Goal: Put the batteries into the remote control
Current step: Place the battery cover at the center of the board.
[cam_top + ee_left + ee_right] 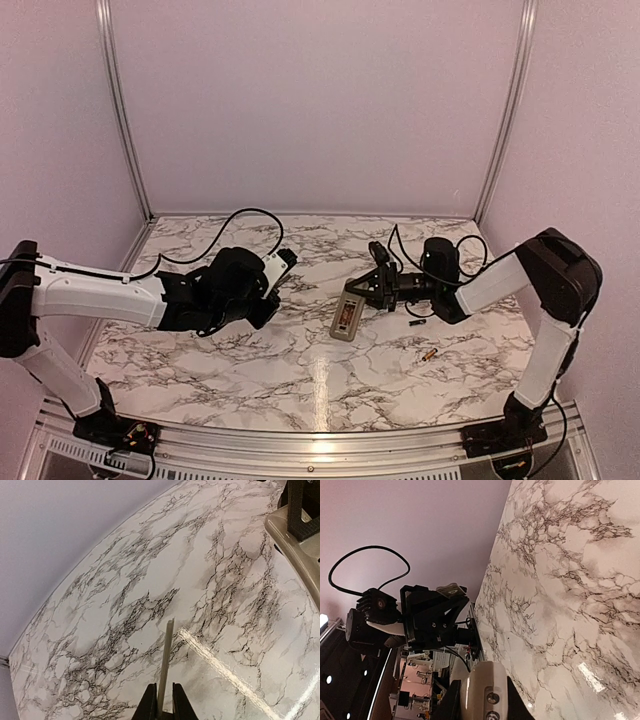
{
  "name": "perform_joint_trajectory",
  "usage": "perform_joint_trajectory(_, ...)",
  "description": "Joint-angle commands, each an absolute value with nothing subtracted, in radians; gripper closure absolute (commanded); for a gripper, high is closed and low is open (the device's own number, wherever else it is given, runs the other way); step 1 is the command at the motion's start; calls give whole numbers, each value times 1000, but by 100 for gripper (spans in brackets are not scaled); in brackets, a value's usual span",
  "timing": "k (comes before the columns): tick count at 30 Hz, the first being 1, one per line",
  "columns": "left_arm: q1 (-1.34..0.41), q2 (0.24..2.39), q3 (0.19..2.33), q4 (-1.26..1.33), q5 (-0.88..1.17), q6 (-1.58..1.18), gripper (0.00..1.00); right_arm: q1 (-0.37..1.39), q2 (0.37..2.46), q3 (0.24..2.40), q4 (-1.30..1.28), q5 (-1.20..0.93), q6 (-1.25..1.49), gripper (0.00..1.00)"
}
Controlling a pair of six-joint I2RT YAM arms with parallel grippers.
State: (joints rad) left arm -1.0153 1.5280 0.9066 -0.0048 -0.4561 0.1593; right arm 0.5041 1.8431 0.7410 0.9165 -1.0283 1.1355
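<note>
Marble tabletop | left claw pinched on thin grey strip | right claw clamping white remote control

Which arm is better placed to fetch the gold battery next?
Probably left: the right gripper holds the remote control; the left gripper pinches only a thin plate, easily set down before reaching the gold battery.

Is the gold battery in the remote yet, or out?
Out. The gold battery lies on the table, apart from the remote control.

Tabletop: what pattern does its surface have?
White marble with dark grey veining on the tabletop; clearest in the left wrist view.
</note>
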Motion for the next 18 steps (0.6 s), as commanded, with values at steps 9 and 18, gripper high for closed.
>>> perform_joint_trajectory(9,-759,1681,919,20,270,-296,100,332,1641,684,617,-970,859,100)
perform_joint_trajectory(18,-725,1831,969,3,348,-368,97,231,1573,629,518,-948,772,100)
